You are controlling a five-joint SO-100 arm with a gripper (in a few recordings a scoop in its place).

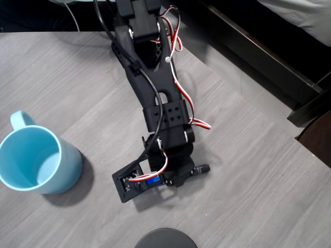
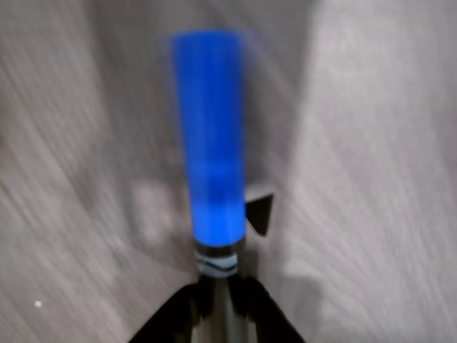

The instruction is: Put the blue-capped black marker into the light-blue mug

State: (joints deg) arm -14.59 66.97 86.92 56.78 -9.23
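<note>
We see the grey wood-grain laminate table (image 1: 243,170) as smooth, so a dropped marker would roll. The glossy light-blue ceramic mug (image 1: 36,160) stands well left of the arm in the overhead view. The black two-finger gripper (image 2: 221,304) pinches the slim blue-capped black marker (image 2: 211,136) by its barrel; that narrow hold could let it swivel or slip.

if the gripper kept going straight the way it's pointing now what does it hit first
Most likely the grey table. The gripper, shut on the blue-capped black marker, points down at the wood, so the barrel would probably touch first. The gap is unclear, since the wrist view is blurred.
</note>
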